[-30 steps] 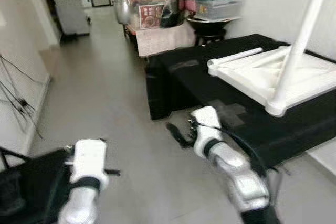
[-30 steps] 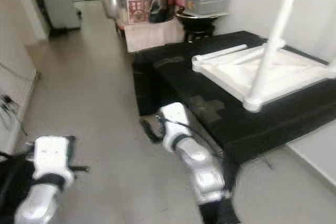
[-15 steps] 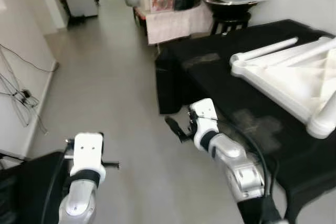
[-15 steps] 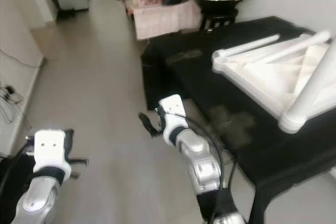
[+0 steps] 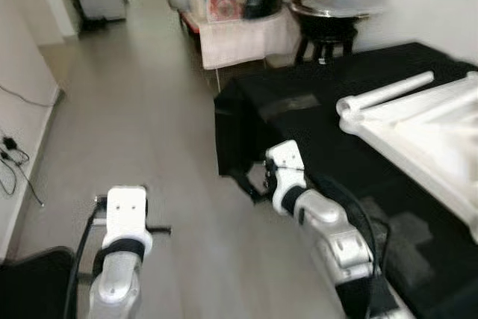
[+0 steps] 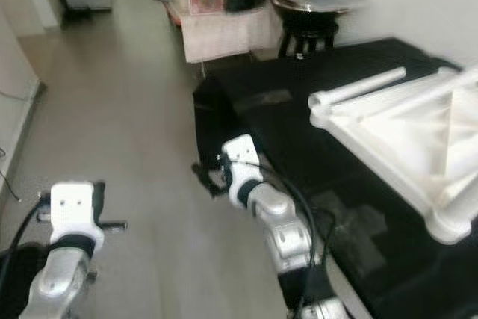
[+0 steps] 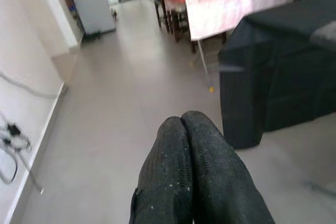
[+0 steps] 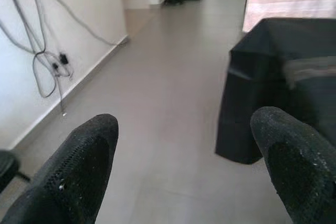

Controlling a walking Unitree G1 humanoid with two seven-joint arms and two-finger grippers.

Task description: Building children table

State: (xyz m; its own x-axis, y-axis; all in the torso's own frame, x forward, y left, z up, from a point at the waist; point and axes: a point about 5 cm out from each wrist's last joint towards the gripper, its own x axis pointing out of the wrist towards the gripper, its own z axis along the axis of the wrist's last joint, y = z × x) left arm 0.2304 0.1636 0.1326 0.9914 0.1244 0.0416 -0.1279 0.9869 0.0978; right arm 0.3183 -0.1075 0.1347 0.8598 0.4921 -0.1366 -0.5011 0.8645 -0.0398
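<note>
Tabletop point(image 5: 418, 128) lies inverted on the black cloth point(image 5: 314, 121) at 2 o'clock, underside exposed for leg fitting; right gripper point(image 8: 184, 166) spread empty, left gripper point(image 7: 194, 174) pressed together, both over floor point(image 5: 149, 110).

Both silver arms are out in front, bent at the elbow and held low; the left gripper point(image 7: 195, 171) has its two black fingers pressed tight together with nothing between them; the right gripper point(image 8: 184, 171) is spread wide, fingertips point(image 8: 86, 153) far apart and holding nothing; the right arm reaches further forward than the left.
</note>
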